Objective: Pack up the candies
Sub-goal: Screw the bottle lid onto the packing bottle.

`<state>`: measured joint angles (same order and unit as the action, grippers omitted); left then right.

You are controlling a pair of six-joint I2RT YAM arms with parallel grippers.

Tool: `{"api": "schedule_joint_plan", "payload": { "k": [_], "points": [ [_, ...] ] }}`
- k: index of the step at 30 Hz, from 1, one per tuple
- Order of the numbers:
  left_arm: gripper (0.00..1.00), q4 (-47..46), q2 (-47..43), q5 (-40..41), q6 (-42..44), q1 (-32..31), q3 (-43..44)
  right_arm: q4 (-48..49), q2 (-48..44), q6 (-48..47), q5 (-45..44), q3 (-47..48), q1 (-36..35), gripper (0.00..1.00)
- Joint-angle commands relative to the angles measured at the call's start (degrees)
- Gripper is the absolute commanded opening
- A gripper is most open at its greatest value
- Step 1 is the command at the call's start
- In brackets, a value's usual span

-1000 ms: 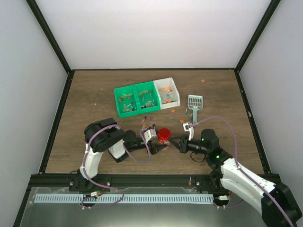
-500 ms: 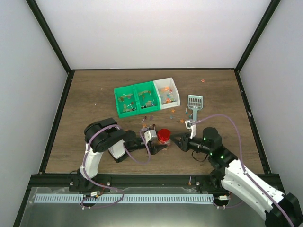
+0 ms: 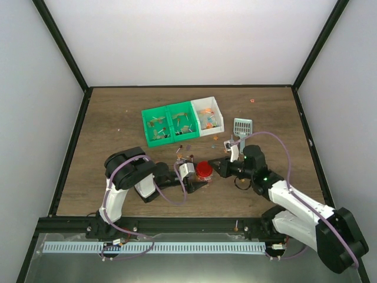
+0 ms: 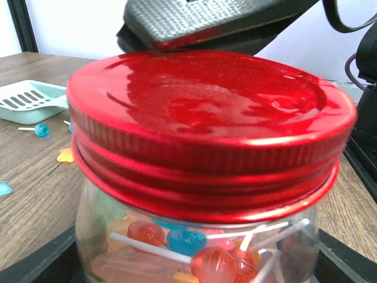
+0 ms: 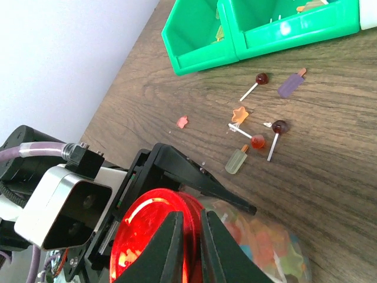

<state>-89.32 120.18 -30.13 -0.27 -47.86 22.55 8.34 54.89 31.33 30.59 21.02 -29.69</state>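
At the back of the table stand two joined green bins with a white bin at their right end, each with a scatter of sweets in it, and the pale slotted scoop lies just to the right of them, handle toward the arms. Between the bins and the arms a few loose sweets are strewn flat on the wood. Most of the candies I can see sit inside a glass jar near the middle of the table. It is capped by a round red lid, so the way into the jar is covered. The jar stands upright, long axis vertical, lid on top. The lollipops inside lie crosswise, their white sticks slanting this way and that, and the loose ones on the table point in no common direction. The left gripper reaches in from the left with its fingers spread wide either side of the glass, clasping the jar. The right gripper comes in from the right. Its fingers are drawn almost together, only a slit between them, and they rest on the lid at its edge. Whether they pinch the rim I cannot tell.
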Motion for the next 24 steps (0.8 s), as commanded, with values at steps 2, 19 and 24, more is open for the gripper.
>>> {"api": "schedule_joint_plan", "payload": {
  "k": [2,19,24],
  "points": [
    [0.51,-12.2,11.9,-1.1,-3.3,0.5,-8.2,4.1,3.8,-1.8,3.8,3.0,0.0,0.12],
    [0.51,-12.3,12.0,2.4,-5.5,1.1,-8.0,7.4,1.0,3.6,15.8,-4.6,-0.1,0.01],
    [0.51,-12.3,11.6,3.4,-6.0,1.0,-7.9,4.3,2.2,2.2,16.6,-5.5,-0.4,0.01]
  ]
}}
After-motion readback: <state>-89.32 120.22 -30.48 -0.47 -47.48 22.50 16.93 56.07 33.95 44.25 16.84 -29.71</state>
